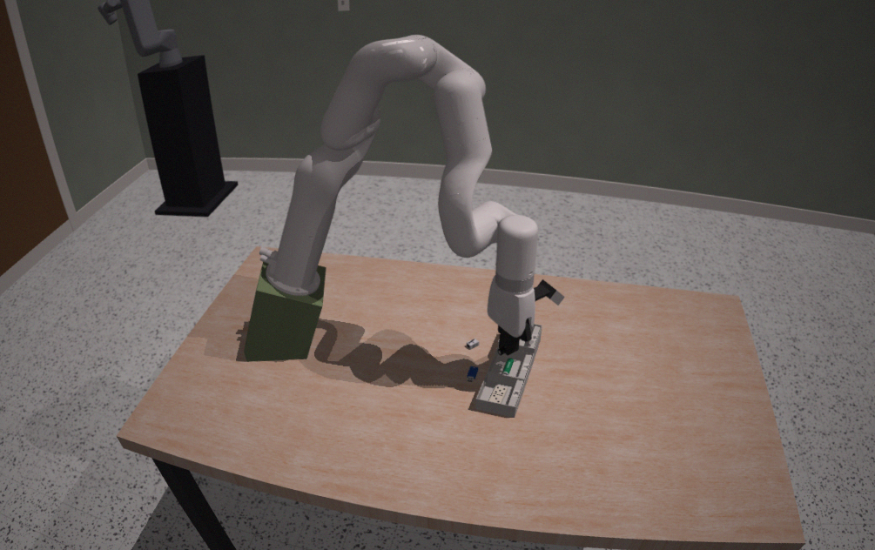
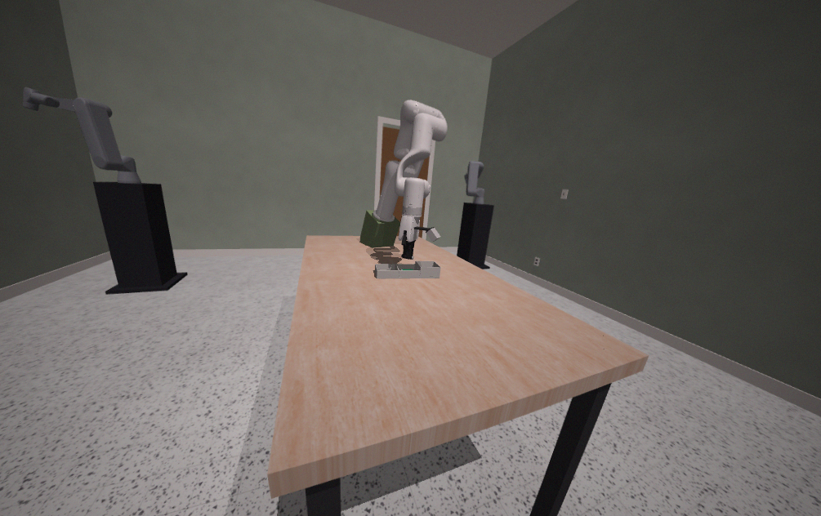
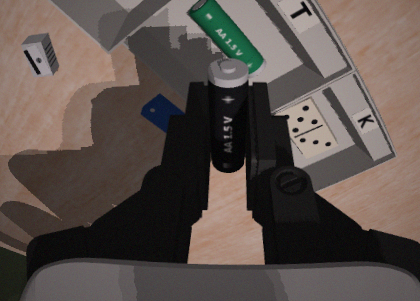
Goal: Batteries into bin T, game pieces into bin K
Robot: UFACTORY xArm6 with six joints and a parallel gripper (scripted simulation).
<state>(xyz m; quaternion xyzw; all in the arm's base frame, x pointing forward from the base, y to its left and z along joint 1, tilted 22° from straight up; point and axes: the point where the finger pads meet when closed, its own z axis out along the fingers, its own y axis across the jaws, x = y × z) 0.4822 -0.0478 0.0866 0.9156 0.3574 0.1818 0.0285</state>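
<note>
My gripper (image 3: 228, 110) (image 1: 511, 343) (image 2: 408, 253) is shut on a black battery (image 3: 226, 126), held level between the fingers. It hangs over the near edge of the bin marked T (image 3: 301, 13) (image 1: 527, 365), which is the middle bin of a grey row (image 2: 423, 273). A green battery (image 3: 222, 33) (image 1: 508, 366) lies in bin T. A white domino (image 3: 307, 129) (image 1: 497, 392) lies in the bin marked K (image 3: 364, 121) (image 1: 514, 394).
A blue USB stick (image 3: 158, 110) (image 1: 473, 372) lies on the table beside the bins, partly hidden by my finger. A small grey block (image 3: 40, 54) (image 1: 472, 343) lies farther out. The arm's green base (image 1: 282, 320) stands to the left.
</note>
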